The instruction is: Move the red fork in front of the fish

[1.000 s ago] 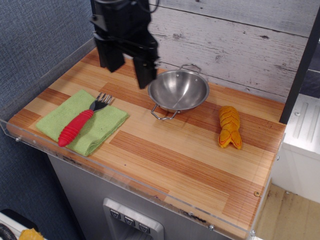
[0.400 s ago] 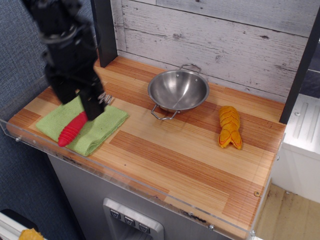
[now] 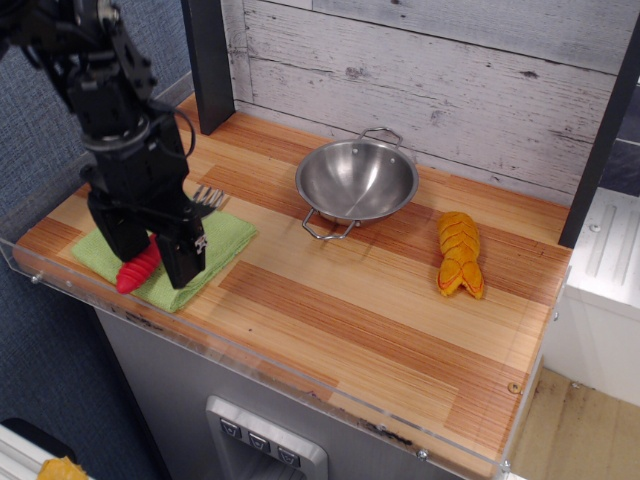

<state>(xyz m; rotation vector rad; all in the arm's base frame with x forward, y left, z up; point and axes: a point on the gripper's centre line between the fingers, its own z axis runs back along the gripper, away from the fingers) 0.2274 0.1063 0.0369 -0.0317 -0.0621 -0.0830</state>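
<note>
Gripper (image 3: 152, 258) straddles one red fork (image 3: 139, 268) on one green cloth (image 3: 222, 238), fingers apart.
One fish (image 3: 460, 255) lies beside one steel bowl (image 3: 357, 181) on the surface (image 3: 350, 300).

Red fork (image 3: 137, 270) handle showing bright against the lime-green cloth (image 3: 226, 236), orange-yellow fish (image 3: 460, 255) glowing on striped brown wood counter (image 3: 370, 310), steel bowl (image 3: 357, 181) gleaming silver.
</note>
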